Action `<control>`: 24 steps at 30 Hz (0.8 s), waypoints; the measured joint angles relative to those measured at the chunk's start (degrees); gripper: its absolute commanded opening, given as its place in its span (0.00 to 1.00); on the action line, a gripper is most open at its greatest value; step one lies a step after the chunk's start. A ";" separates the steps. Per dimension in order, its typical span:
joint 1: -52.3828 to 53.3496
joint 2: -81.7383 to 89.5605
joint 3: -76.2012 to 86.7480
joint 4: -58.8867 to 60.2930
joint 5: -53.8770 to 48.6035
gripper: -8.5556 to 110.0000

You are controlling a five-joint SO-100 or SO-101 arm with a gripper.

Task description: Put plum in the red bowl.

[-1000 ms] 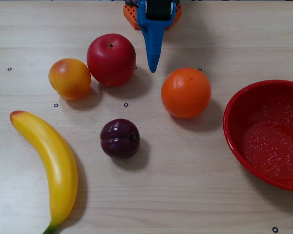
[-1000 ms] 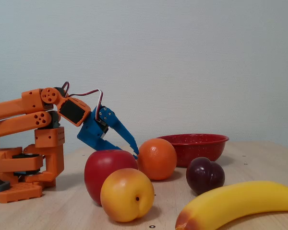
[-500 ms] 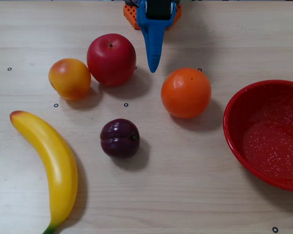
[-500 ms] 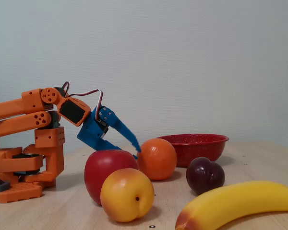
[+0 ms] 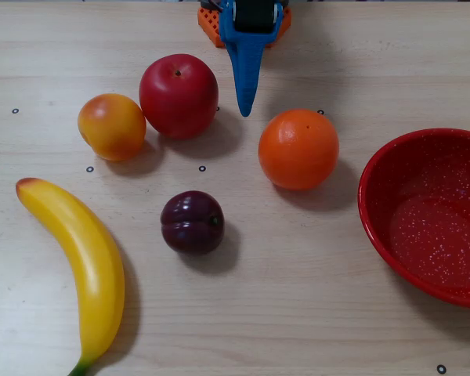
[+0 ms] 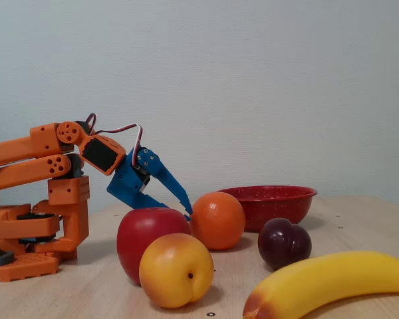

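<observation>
In the overhead view, the small, glossy, dark purple-maroon plum (image 5: 192, 222) sits on the pale wooden bench (image 5: 298, 313), free of any grip and touching nothing. Taking the plum as the landmark: the large, glossy red bowl with fine white speckles inside (image 5: 392, 168) lies well apart to its right, cut off by the picture edge and holding nothing. The round orange fruit (image 5: 298, 149) is up and to the right of the plum, between it and the bowl. The bright red apple (image 5: 178, 95) is straight above the plum, and the smaller orange-yellow peach-like fruit (image 5: 112, 126) sits up and to the left, just beside the apple. The long yellow banana (image 5: 82, 262) curves along the plum's left side, near but apart. The blue end effector (image 5: 245, 110) enters from the top edge, pointing down toward the bench between apple and orange, well above the plum; its fingers appear as one tapering blade, clenched together with nothing between them.

In the fixed view, the plum (image 6: 284, 243) rests on the bench, crease facing the camera. The red bowl (image 6: 269, 203) stands behind it, slightly left. The orange (image 6: 217, 220) is left of the plum, the apple (image 6: 146, 232) farther left, the peach-like fruit (image 6: 177, 270) in front of the apple. The banana (image 6: 332, 282) lies nearer the camera, below the plum. The end effector (image 6: 188, 211) slopes down from the orange arm (image 6: 26, 156), its tip just beside the orange, closed and empty.
</observation>
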 measured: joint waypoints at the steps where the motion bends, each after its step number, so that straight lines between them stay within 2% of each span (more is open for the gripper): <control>1: 0.00 0.00 0.00 0.00 0.00 0.07; 14: 0.09 -2.29 -7.65 14.85 -2.81 0.07; 24: 0.00 -10.37 -23.73 21.09 -5.54 0.07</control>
